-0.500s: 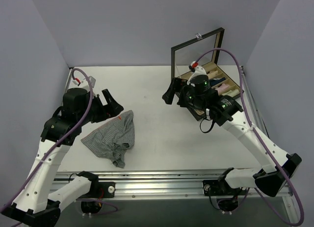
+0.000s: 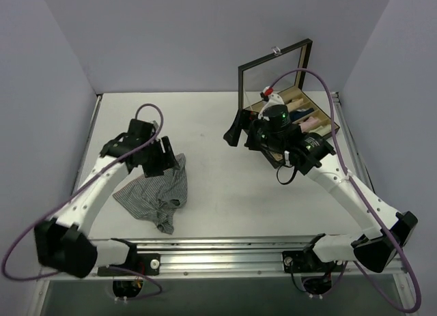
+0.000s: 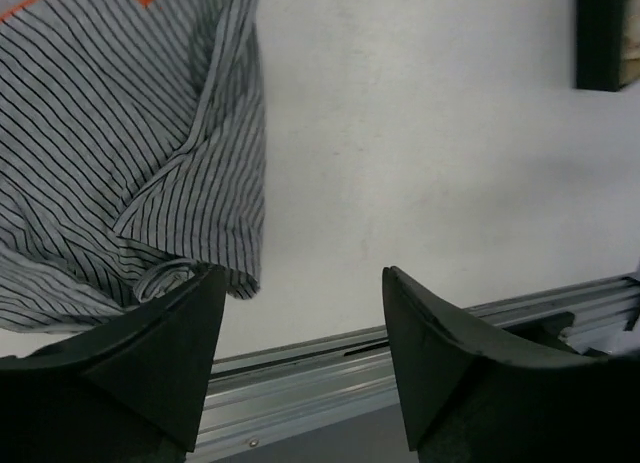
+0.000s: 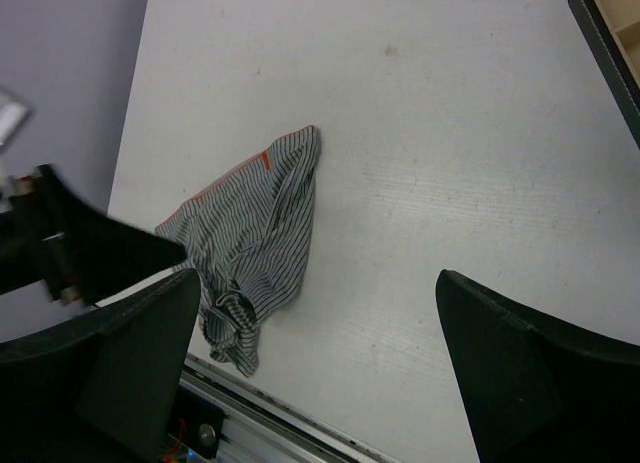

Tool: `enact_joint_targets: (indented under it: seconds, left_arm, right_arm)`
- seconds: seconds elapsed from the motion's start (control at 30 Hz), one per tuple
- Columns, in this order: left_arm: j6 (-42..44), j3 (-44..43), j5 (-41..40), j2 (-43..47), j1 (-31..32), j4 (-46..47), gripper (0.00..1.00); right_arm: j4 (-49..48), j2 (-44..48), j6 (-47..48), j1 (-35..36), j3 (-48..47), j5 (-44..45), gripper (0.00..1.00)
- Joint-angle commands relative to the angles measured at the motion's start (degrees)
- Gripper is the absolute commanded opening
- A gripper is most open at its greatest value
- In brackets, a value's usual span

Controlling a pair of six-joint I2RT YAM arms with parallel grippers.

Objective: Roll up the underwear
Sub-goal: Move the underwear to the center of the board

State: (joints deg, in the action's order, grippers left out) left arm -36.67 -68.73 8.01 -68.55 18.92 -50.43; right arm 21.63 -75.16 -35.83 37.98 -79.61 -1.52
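One white worktop (image 2: 218,118) carries everything, with a single aluminium rail (image 2: 225,251) along its near edge. Two arms stand on it: the left arm (image 2: 92,193) reaches in over the cloth, and the right arm (image 2: 348,193) bends in front of the one black box (image 2: 274,72), which stands at the far right with its glazed lid up (a few rolled garments (image 2: 304,113) show inside, the arm hiding the rest). One pair of underwear (image 2: 153,193), grey with fine pinstripes, lies crumpled and unrolled on the left half of the worktop, near the rail. The left end effector (image 2: 162,163) hangs over its far right edge, fingers spread and grasping nothing; whether a fingertip touches the hem cannot be told. The right end effector (image 2: 240,133) is likewise released and empty, well apart from the cloth. One orange tag (image 4: 265,161) sits on the waistband.
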Motion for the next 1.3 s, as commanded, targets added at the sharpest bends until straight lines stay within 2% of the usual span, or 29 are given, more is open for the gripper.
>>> enact_joint_targets:
  seconds: [0.0,0.13,0.3,0.33,0.37,0.4,0.47,0.53,0.57,0.67,0.7,0.73,0.8,0.83,0.87,0.93,1.0,1.07,1.17,1.27]
  left_arm:
    - [3.2,6.5,1.8,-11.9,-0.5,3.7,0.7]
    - [4.1,8.3,6.1,-23.5,-0.4,13.3,0.7]
    - [3.6,5.8,3.8,-35.4,0.3,16.2,0.67]
    - [3.4,5.6,4.5,-36.6,0.4,17.8,0.63]
    - [2.7,5.4,6.4,-37.4,0.6,18.8,0.44]
    - [2.2,4.9,7.2,-38.1,1.6,19.7,0.34]
    - [0.2,4.1,8.6,-37.9,3.8,22.1,0.21]
    - [-1.3,1.9,10.8,-37.4,9.5,23.4,0.19]
    - [-1.9,0.8,11.2,-37.3,11.5,23.0,0.2]
    - [-4.6,-1.1,10.5,-34.0,16.3,20.7,0.37]
    - [-5.4,-0.3,10.3,-30.1,16.6,20.7,0.62]
    - [-6.1,1.5,10.1,-28.0,16.2,20.6,0.71]
    - [-6.1,2.5,8.8,-21.7,15.0,17.8,0.78]
    - [-5.8,3.2,6.8,-19.8,13.4,16.6,0.8]
    - [-4.7,3.5,6.2,-18.2,12.0,15.5,0.81]
    - [-3.6,4.4,4.8,-15.2,8.7,11.6,0.81]
    - [-2.0,6.5,4.7,-14.2,2.2,9.7,0.81]
    - [-0.3,8.7,4.1,-13.7,-3.9,8.2,0.79]
    - [1.2,9.8,3.0,-14.5,-8.3,7.0,0.77]
    - [1.3,10.5,2.8,-16.4,-11.4,7.2,0.76]
  right_arm:
    - [-2.1,3.8,0.2,0.3,2.0,-1.4,1.0]
    - [-1.4,5.4,0.3,0.5,4.5,-2.4,0.99]
    - [-1.2,8.6,0.7,0.3,8.0,-0.4,0.97]
    - [-1.0,9.0,0.5,0.3,8.2,0.2,0.97]
    - [-0.5,9.2,0.4,0.2,8.4,1.2,0.97]
    - [-0.3,9.7,0.3,0.1,8.4,1.3,0.95]
    - [0.1,10.2,0.2,0.0,9.5,4.6,0.93]
    - [-0.7,10.6,0.2,-0.5,10.5,5.6,0.91]
    - [-1.2,10.6,0.2,-0.6,11.1,5.7,0.9]
    - [-3.5,8.7,0.1,-1.4,11.6,5.6,0.88]
    - [-4.3,6.9,0.4,-1.7,11.7,5.5,0.86]
    - [-5.8,5.7,0.8,-2.4,11.7,5.4,0.84]
    - [-8.2,1.1,2.1,-3.8,11.6,3.4,0.78]
    - [-10.4,-0.8,2.7,-4.5,11.1,1.5,0.74]
    - [-11.2,-2.8,3.7,-5.9,10.5,-0.5,0.66]
    - [-14.0,-9.0,4.6,-7.4,8.8,-4.3,0.61]
    - [-14.4,-15.4,6.4,-8.6,6.9,-5.9,0.52]
    - [-14.2,-19.6,7.7,-8.9,3.5,-8.1,0.47]
    - [-13.9,-27.0,9.4,-8.9,-0.5,-9.4,0.4]
    - [-14.2,-32.2,9.6,-9.4,-3.1,-9.6,0.39]
